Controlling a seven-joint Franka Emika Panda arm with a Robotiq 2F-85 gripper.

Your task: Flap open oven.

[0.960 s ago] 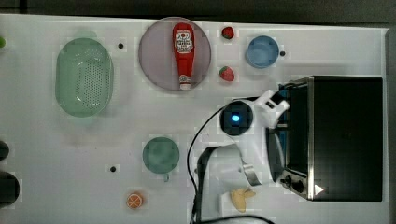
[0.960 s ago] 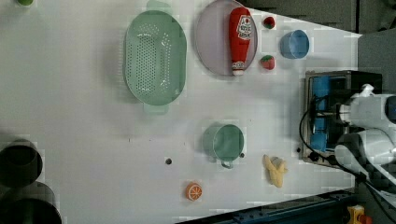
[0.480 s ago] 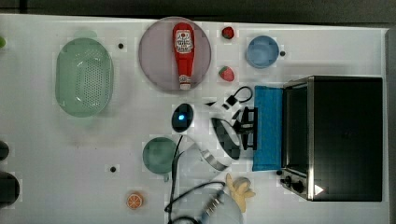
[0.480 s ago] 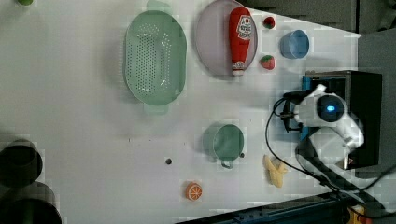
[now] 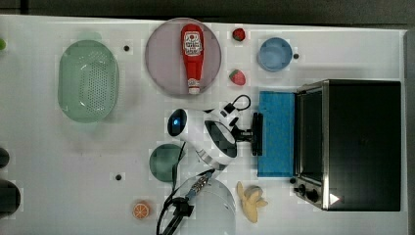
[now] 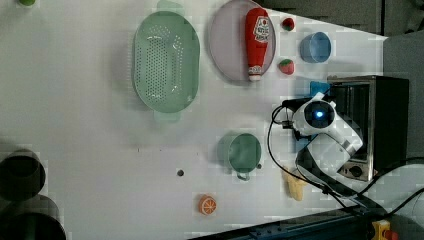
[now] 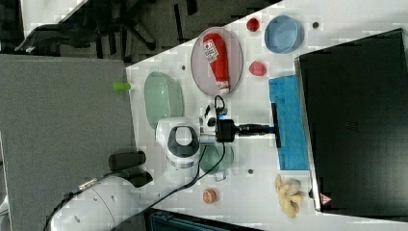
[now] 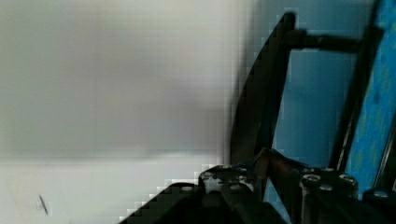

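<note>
The oven (image 5: 362, 142) stands at the top view's right, black-topped, with its silver front frame and two black knobs (image 5: 306, 192) facing the top view's left. Its blue door (image 5: 276, 132) lies folded down flat on the white table. The dark bar handle (image 5: 256, 133) runs along the door's free edge. My gripper (image 5: 250, 133) reaches down at a slant from the top view's left and is shut on the handle's middle. The right view shows the same grip, gripper (image 7: 268, 128) on handle (image 7: 275, 126), with the door (image 7: 288, 122) flat. The wrist view has the handle (image 8: 266, 93) close before the blue door (image 8: 303, 102).
A banana (image 5: 252, 200) lies just beside the open door's corner. A green cup (image 5: 165, 161) sits under my arm. A ketchup bottle (image 5: 192, 54) on a pink plate, two strawberries (image 5: 238, 77), a blue bowl (image 5: 275, 54), a green colander (image 5: 88, 81) and an orange slice (image 5: 141, 210) lie farther off.
The door has swung from upright against the oven front down to flat. My gripper travelled with the handle toward the top view's left, and since half a second ago little has shifted.
</note>
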